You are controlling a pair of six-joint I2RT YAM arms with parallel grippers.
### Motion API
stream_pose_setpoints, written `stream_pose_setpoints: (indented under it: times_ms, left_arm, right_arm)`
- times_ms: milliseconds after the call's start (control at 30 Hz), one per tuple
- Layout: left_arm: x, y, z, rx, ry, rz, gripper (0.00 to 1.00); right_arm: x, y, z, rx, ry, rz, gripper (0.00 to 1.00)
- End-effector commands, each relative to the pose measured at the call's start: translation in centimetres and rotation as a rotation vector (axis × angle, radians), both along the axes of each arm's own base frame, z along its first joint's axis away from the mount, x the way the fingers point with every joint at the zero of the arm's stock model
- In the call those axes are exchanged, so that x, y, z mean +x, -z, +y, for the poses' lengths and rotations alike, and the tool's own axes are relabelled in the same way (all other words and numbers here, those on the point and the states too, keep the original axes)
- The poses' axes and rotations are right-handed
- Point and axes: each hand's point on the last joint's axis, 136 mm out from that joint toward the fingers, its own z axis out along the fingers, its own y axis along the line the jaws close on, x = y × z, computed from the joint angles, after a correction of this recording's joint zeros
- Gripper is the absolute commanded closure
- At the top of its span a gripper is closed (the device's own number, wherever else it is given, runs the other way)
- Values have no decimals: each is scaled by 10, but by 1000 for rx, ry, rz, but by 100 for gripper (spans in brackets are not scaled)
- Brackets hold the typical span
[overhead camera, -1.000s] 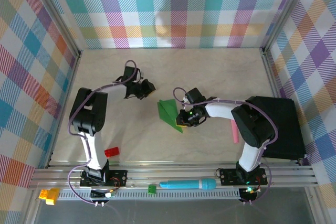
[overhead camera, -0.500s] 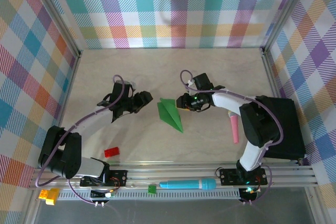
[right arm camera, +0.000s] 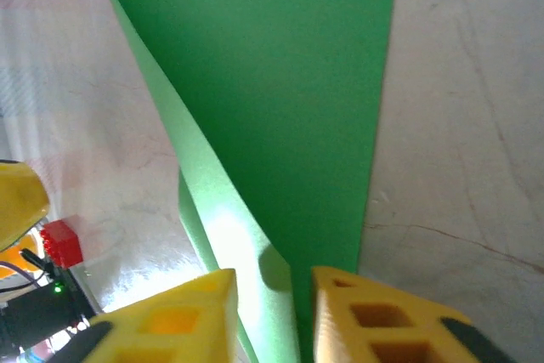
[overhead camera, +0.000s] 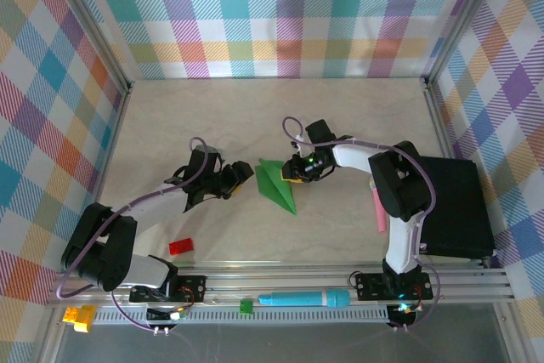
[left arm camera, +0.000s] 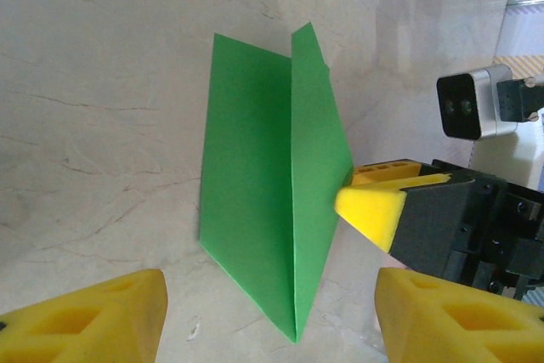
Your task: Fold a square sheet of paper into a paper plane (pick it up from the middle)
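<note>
Paper status: bright-green, thin, creased paper sheet (left arm camera: 272, 184) is lying on the pale marbled worktop (overhead camera: 357, 116), directly ahead of the left pincer (overhead camera: 240, 176) and touching the fingertips of the right pincer (overhead camera: 295, 172). Left pincer is standing released, fingers wide. Right pincer is sitting narrowed at the sheet's edge; whether it is grasping cannot be told. Sheet is probably light, limp and easily creased, so a gentle hold at the centre ridge is looking advisable.

One bright-green folded paper dart (overhead camera: 274, 183); one small red plastic block (overhead camera: 179, 246); one tiny green plastic block (overhead camera: 246, 305); one yellow plastic block (overhead camera: 78, 317); one teal cylindrical marker (overhead camera: 304, 298); one pink cylindrical stick (overhead camera: 379, 210); one black rectangular slab (overhead camera: 463, 210).
</note>
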Motion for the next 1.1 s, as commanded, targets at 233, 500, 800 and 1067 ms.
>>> stream_pose_setpoints:
  times_ms: [233, 500, 800, 1067]
  left_arm:
    - [2, -46, -22, -63, 143, -128, 35]
    - [4, -92, -41, -281, 158, -248, 33]
    - [-3, -116, -70, -358, 255, -342, 30]
    - [-5, -118, -86, -375, 314, -363, 43]
  right_arm:
    - [3, -69, 8, 206, -32, -218, 95]
    - [1, -138, 6, 381, 21, -281, 95]
    - [-5, -173, 15, 542, 9, -207, 94]
    - [-7, -181, 16, 579, 5, -173, 93]
